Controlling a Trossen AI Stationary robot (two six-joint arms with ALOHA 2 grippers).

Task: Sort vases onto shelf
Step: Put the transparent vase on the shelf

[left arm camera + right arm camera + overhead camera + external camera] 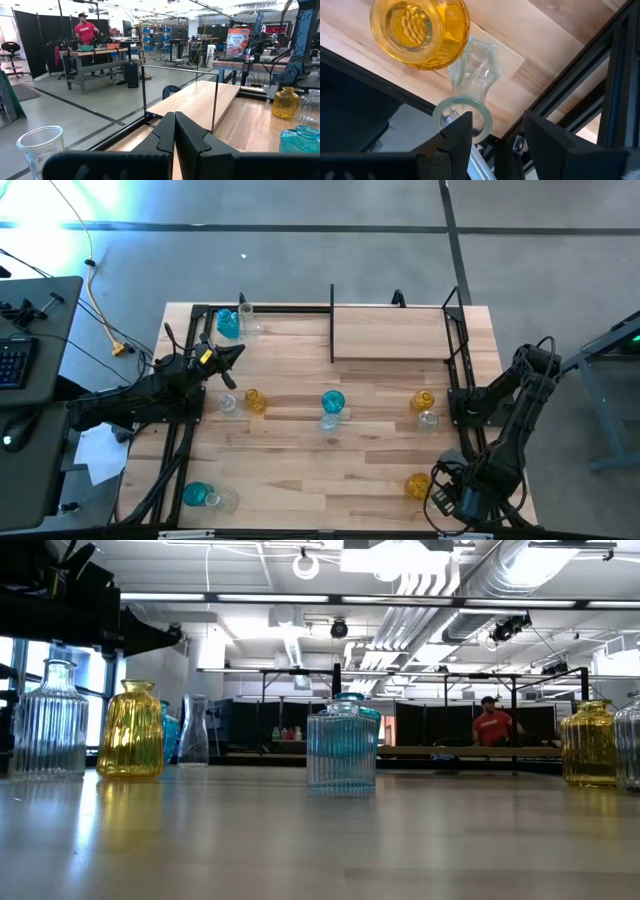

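Picking comes first here, and it has not been done yet, because the shelf (390,332) at the far edge of the counter (300,470) is bare. At the near right corner, the right gripper (492,132) is held part open just above a clear vase (472,75), with one finger over the glass rim and the other off to one side of it, and nothing is gripped. A yellow vase (420,30) is seen just beside the clear one, almost touching it. It is judged that the clear vase is the one to be picked next. The gripper would need to be lined up, lowered a little, shut softly on the neck, and lifted straight up, so the yellow vase is not bumped. A blue vase (196,494) is found at the near left corner. In the middle of the counter, a blue vase (333,401), a yellow vase (254,401) and another yellow vase (423,401) are spread in a row, each with a clear one near it. The left gripper (235,354) is held shut and empty over the far left part, near a blue vase (227,324). The counter is made of pale wood strips and looks smooth. Beyond it, a big workshop is seen, with a grey floor, work tables, and a person in a red shirt (86,33) far away.
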